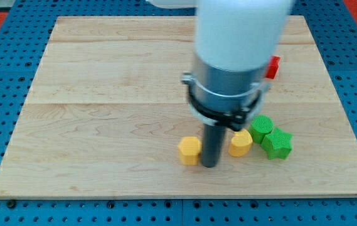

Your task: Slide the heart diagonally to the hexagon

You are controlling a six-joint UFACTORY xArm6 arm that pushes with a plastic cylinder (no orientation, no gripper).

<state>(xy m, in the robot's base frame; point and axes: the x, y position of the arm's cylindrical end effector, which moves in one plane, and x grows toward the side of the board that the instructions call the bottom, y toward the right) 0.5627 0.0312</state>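
Observation:
My tip (209, 165) rests on the board near the view's bottom centre, between two yellow blocks. The yellow block on its left (189, 149) looks like a hexagon and nearly touches the rod. The yellow block on its right (240, 143) looks like the heart; it stands a small gap away from the rod. The arm's white and grey body hides the middle of the board above them.
A green round block (261, 127) and a green star block (277, 144) sit just right of the yellow heart, touching each other. A red block (273, 67) peeks out right of the arm. The wooden board (103, 100) lies on a blue pegboard.

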